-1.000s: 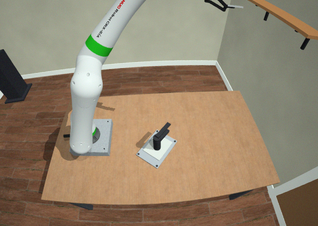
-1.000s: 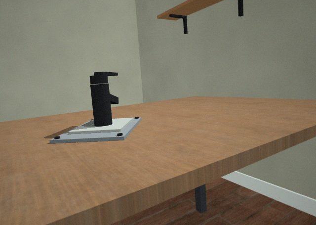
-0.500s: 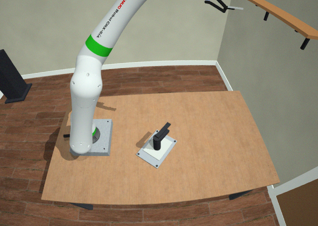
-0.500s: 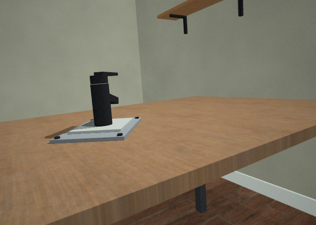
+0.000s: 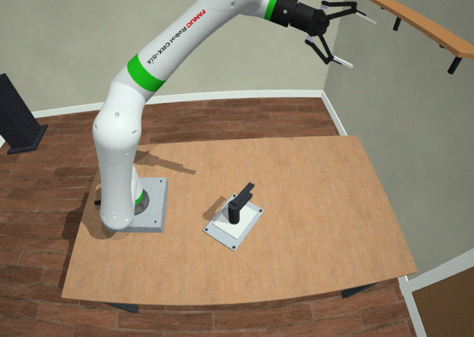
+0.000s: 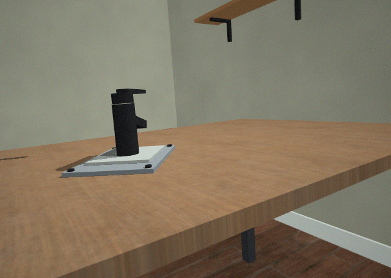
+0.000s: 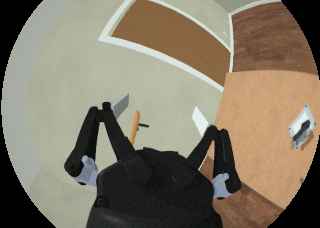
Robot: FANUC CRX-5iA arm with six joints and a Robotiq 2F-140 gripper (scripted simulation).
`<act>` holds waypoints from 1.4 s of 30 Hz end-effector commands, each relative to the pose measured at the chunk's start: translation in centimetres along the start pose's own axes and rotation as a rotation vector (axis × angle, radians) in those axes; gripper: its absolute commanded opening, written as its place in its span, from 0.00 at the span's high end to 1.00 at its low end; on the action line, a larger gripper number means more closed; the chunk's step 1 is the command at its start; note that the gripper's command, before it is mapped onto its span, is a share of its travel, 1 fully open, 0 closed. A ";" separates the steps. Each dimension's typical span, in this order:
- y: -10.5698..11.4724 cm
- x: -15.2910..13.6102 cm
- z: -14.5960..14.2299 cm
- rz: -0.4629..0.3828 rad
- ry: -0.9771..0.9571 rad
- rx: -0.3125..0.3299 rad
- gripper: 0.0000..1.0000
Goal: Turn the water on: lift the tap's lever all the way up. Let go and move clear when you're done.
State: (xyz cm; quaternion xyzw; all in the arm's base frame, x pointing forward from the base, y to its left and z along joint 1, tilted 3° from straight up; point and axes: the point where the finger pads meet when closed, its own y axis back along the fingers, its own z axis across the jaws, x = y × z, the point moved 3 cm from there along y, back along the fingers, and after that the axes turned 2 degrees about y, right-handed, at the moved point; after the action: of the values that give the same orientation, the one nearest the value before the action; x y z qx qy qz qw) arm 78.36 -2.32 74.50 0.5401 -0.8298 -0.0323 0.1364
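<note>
- Tap [image 5: 234,209]: black, upright on a white pad atop a grey bolted plate [image 5: 216,232], near the middle of the worktop [image 5: 306,211].
- Lever [image 6: 130,91] on the tap's top reads flat and level from my exterior view; spout [image 6: 140,122] juts out below it on the same side.
- I see the hand [image 5: 346,38] high in the air near the room corner, well apart from the tap, fingers spread wide with nothing between them.
- Wrist view confirms both fingers splayed, pointing toward the wall and a wooden shelf [image 5: 421,25].
- Arm's grey base plate [image 5: 161,184] sits on the worktop, beside the tap's plate.
</note>
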 end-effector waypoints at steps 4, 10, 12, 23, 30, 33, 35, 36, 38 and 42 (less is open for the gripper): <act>-1.9 0.6 7.3 -0.007 -0.032 -0.149 0.00; -2.8 1.2 14.0 -0.007 -0.068 -0.290 0.00; -2.9 1.4 16.2 -0.006 -0.081 -0.338 0.00; -2.1 2.6 27.5 0.004 -0.157 -0.582 0.00; -0.2 3.3 35.0 0.016 -0.220 -0.756 0.00; 0.8 3.6 37.9 0.022 -0.248 -0.827 0.00; 1.4 3.7 39.2 0.025 -0.260 -0.858 0.00; 1.8 3.7 40.1 0.027 -0.271 -0.883 0.00; 2.8 3.9 42.2 0.031 -0.293 -0.936 0.00; 4.9 4.0 46.0 0.041 -0.338 -1.040 0.00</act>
State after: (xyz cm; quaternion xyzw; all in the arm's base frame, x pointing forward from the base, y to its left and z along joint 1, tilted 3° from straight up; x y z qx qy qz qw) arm 62.52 -8.43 34.29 0.3881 -0.7385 -0.4918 0.2492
